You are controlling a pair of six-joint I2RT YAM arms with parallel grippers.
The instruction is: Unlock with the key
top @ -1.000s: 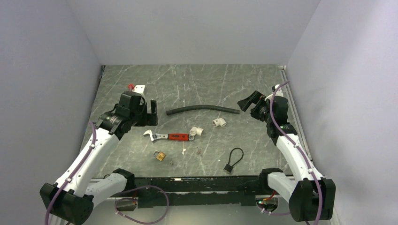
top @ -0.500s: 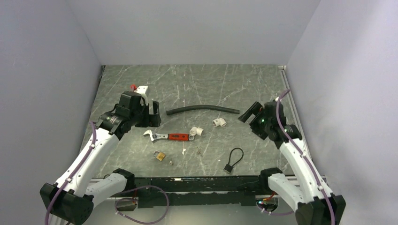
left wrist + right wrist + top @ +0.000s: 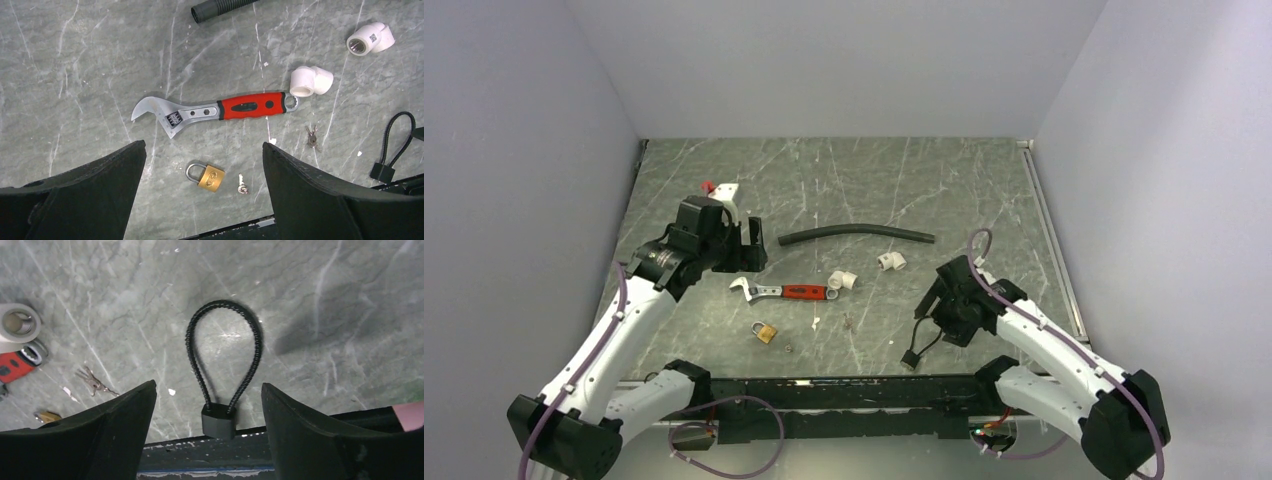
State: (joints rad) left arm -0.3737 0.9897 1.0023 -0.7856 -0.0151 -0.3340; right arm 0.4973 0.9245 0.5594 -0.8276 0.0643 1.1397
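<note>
Left arm: the left claw (image 3: 748, 244) hangs above the left part of the worktop (image 3: 844, 170), jaws spread wide with nothing between them. In its wrist view the fingers frame bare stone and the items below.

Adjustable wrench (image 3: 220, 110) with a red grip lies flat, head to the left in the top view. On its near side sits the brass padlock (image 3: 209, 177), lying flat with its shackle closed.

The key (image 3: 242, 184) lies on the worktop just right of the padlock, close to it but not touching, near the front edge. Neither claw is touching it.

A small white scrap (image 3: 815, 322) lies a little further right, then a pair of keys (image 3: 312, 136) joined together, near the wrench's handle end.

Two white pipe elbows: one (image 3: 311, 81) close to the handle end, the other (image 3: 370, 40) further right. Behind them a black ribbed hose (image 3: 856, 233) runs left to right.

Right arm: the right claw (image 3: 207, 384) is low over the black cable lock (image 3: 218, 420), jaws wide apart, gripping nothing. The loop lies flat between the two fingers in the wrist view; I cannot tell whether either finger touches it.
</note>
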